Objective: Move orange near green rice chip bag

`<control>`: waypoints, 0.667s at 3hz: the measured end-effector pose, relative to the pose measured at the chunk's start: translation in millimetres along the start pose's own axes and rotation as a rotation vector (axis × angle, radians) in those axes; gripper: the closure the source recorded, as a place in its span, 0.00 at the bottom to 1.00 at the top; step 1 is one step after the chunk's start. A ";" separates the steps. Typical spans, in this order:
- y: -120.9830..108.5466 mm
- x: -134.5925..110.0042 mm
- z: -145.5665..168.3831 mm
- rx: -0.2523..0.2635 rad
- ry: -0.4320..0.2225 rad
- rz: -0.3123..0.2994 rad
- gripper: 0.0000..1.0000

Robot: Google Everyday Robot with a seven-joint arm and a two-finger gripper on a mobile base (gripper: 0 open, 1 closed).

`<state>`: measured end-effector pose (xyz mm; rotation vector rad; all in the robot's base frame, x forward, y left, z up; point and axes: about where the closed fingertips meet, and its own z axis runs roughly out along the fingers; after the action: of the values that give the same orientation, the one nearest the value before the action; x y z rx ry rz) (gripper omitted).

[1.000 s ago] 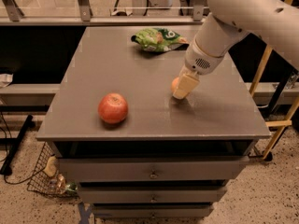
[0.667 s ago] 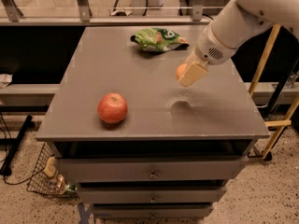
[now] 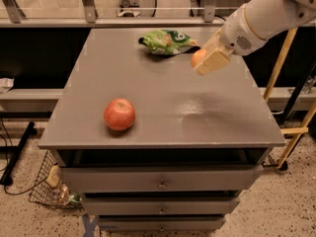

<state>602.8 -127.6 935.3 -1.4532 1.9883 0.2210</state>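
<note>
**Over the grey tabletop [image 3: 163,83]: orange [image 3: 198,57] held aloft close to the bag**

Camera view. A grey tabletop tops a cabinet of drawers [image 3: 160,184], which stands on a speckled floor with a metal rail and glass behind it. A wire basket [image 3: 47,189] sits on the floor at the lower left.

The green rice chip bag [image 3: 168,41] lies crumpled at the far edge of the tabletop, a little right of centre. A red apple [image 3: 119,114] rests alone near the front left, well apart from everything else. It is no part of the job.

The white arm [image 3: 266,16] reaches in from the upper right. Its gripper [image 3: 210,60] hangs above the far right part of the tabletop, just beside the bag's right end. The gripper's tan fingers are pinched on the orange, which shows as a small round shape at their left side. The orange is clear of the surface. A soft shadow [image 3: 207,120] lies on the tabletop nearer the camera, which suggests real height under the fruit.

Holding the orange high looks sensible, since it can pass over the bag's wrinkled edge without nudging it. Judged from this, the carry is nearly done. What remains is to lower the fruit onto bare tabletop next to the bag and let go. A round fruit may roll once freed, so a low, gentle release would suit it. Setting it down on the bag's foil itself would be the thing to avoid.
</note>
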 end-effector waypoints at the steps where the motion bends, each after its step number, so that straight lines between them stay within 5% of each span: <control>1: 0.0 0.0 0.0 0.000 0.000 0.000 1.00; 2: -21.3 -5.7 9.7 0.054 -0.063 0.034 1.00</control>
<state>626.9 -126.1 936.2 -1.3633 1.9548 0.2235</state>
